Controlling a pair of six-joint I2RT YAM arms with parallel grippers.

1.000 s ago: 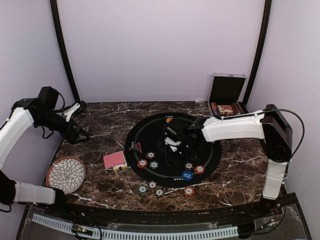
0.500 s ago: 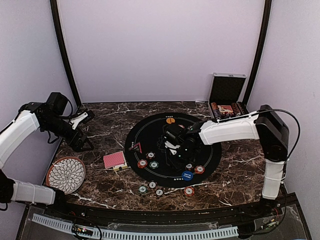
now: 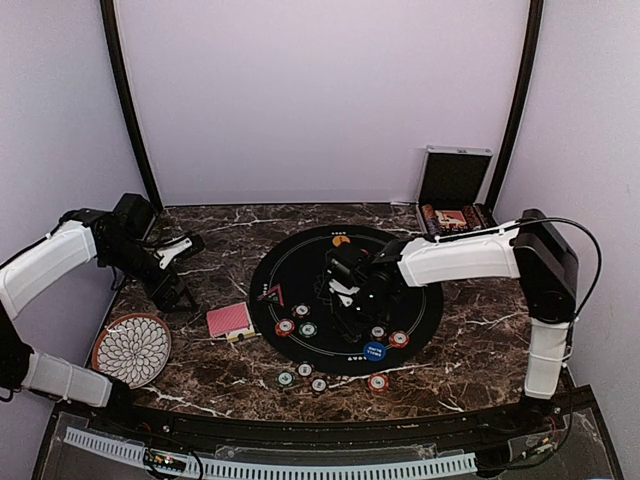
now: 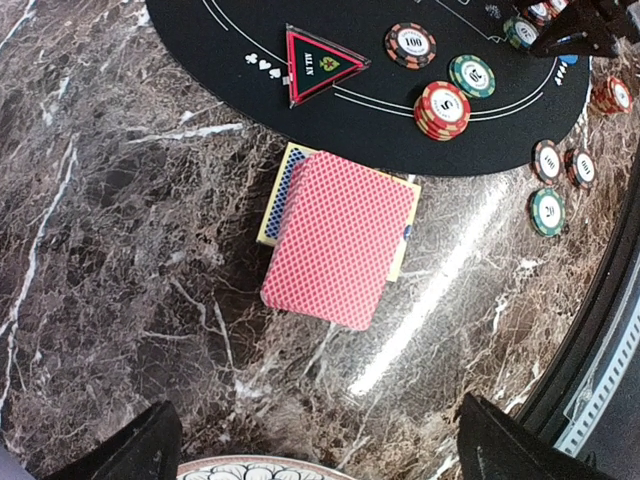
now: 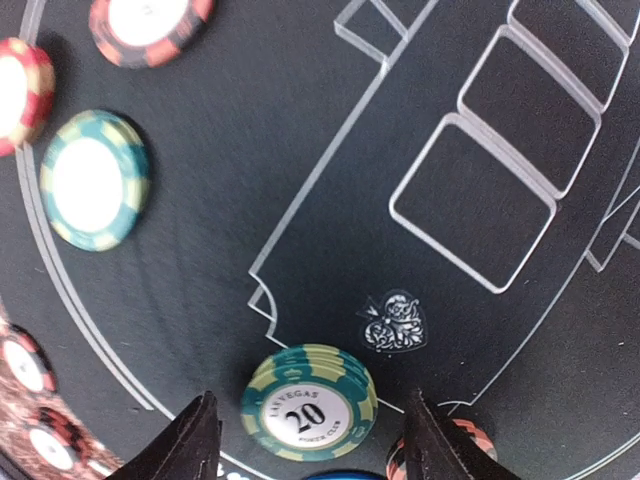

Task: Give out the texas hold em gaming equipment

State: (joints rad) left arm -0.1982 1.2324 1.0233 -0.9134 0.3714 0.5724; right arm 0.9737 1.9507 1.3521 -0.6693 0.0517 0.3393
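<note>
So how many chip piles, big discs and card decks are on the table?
Chip piles: 10
Big discs: 2
Card decks: 1
Total: 13

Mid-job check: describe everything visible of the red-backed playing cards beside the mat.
The red-backed playing cards lie face down, showing a fine red diamond lattice and rounded corners. They look like a neat stack, count unclear. They lie flat and skewed atop a blue-patterned, cream-edged item, perhaps the card box, which peeks out at their upper left and right. Both rest on the brown marble table, just outside the black mat. Nothing grips them.
</note>
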